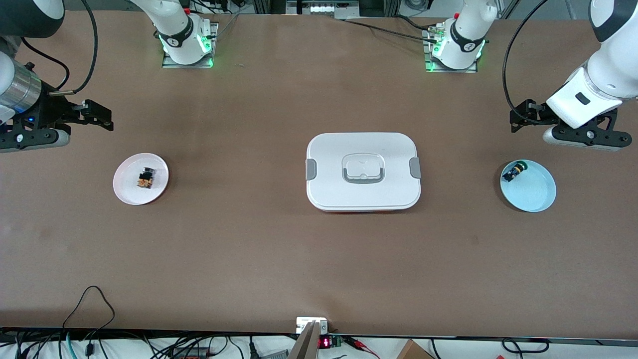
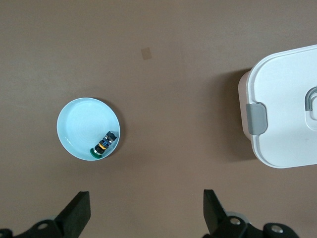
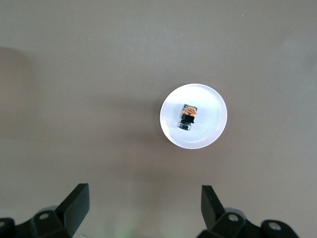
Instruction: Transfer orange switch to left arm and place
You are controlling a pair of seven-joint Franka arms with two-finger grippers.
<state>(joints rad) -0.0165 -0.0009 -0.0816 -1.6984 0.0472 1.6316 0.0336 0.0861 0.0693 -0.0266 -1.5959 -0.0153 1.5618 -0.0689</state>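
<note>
Both claws, left [image 1: 518, 118] and right [image 1: 99, 115], hover spread wide.

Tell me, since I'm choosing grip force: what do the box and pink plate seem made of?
The box looks like matte white moulded plastic: rounded corners, grey snap clips. The pink plate looks like smooth, slightly glossy plastic or melamine, judging by its even colour and soft sheen; ceramic cannot be ruled out.

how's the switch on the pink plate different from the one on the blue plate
The orange switch has an orange part; the other switch shows blue and yellow-green. The orange switch sits near the middle of the pink plate, toward the right arm's end; the other lies against the rim of the blue plate, toward the left arm's end. Both are tiny, black-bodied and untouched.
</note>
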